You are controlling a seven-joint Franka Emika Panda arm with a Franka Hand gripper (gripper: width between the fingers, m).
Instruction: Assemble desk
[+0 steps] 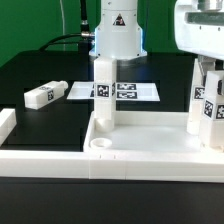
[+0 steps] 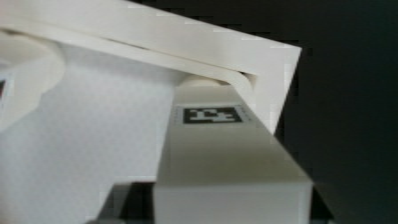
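Desk leg point(image 1: 203, 108) upright between gripper point(image 1: 206, 68) jaws, at tabletop point(image 1: 150, 152) corner

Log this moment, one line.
tool: shut on held leg | held leg: upright at tabletop corner, exterior view's right | second leg: upright on tabletop, exterior view's left | third leg: lying loose off tabletop

No readable text; only square tags point(image 2: 214, 114) on each leg point(image 1: 207, 100).

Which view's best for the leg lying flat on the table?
Exterior view: the lying leg shows whole, at that view's left. Wrist view misses it; it shows the held leg close up instead.
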